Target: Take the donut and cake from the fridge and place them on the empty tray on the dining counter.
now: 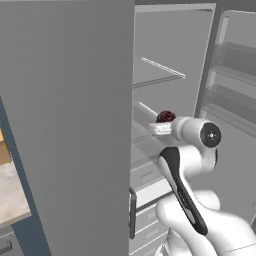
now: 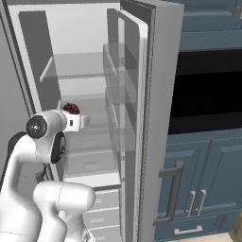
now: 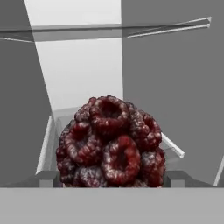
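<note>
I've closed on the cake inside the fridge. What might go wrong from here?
1. The gripper is closed on the cake, holding it between its fingertips; the lumpy, rounded surface may slip or crush when squeezed.
2. The cake is held off the glass shelf with another shelf above, so lifting steeply may hit it.
3. The open fridge door stands close alongside; a wide swing on withdrawal risks clipping it.

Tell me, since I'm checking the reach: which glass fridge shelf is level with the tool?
The middle shelf; the tool is closed on the cake. The shelf above sits higher.
</note>
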